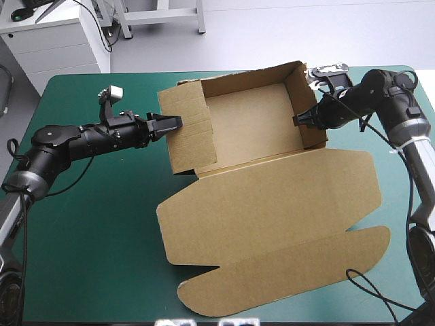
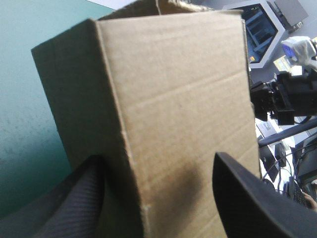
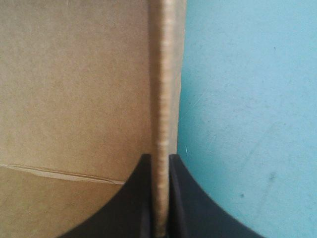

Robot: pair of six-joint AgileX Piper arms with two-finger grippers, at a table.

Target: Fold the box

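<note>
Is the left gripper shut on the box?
No: the left gripper has its fingers wide apart, the corner of the box between them.

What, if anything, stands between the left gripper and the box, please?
Nothing visible does: the fingers of the left gripper stand open on either side of the left wall of the box. The right gripper is shut on the opposite wall.
</note>
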